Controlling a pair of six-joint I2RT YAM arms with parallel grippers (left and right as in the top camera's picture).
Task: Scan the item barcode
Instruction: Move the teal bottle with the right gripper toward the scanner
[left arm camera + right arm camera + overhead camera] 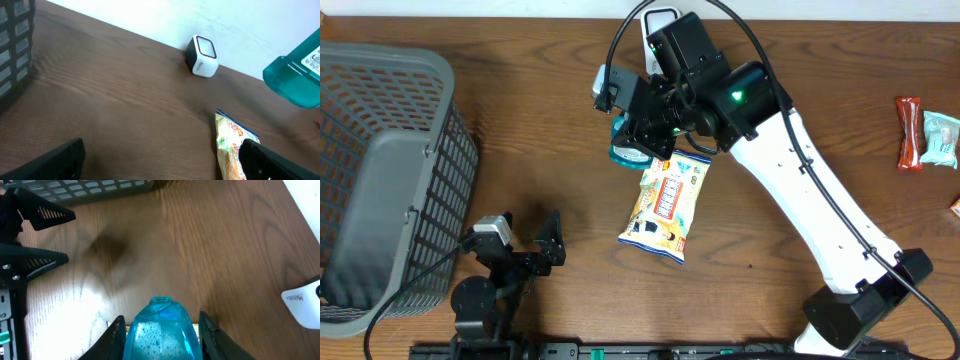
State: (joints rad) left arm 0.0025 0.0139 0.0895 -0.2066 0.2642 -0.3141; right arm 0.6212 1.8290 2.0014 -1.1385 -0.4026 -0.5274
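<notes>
Teal bottle [625, 153] in raised right claw [161, 335], left claw [556, 240] agape

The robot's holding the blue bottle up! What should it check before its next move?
1. Right tool shut on the blue bottle: ok.
2. Bottle lifted off the table: ok.
3. Label facing the scanner: cannot tell, only part of it shows.
4. Scanner standing, nothing in front: ok.
5. Left tool open, away from the bottle: ok.
6. Snack bag clear of the way to the scanner: ok.
</notes>
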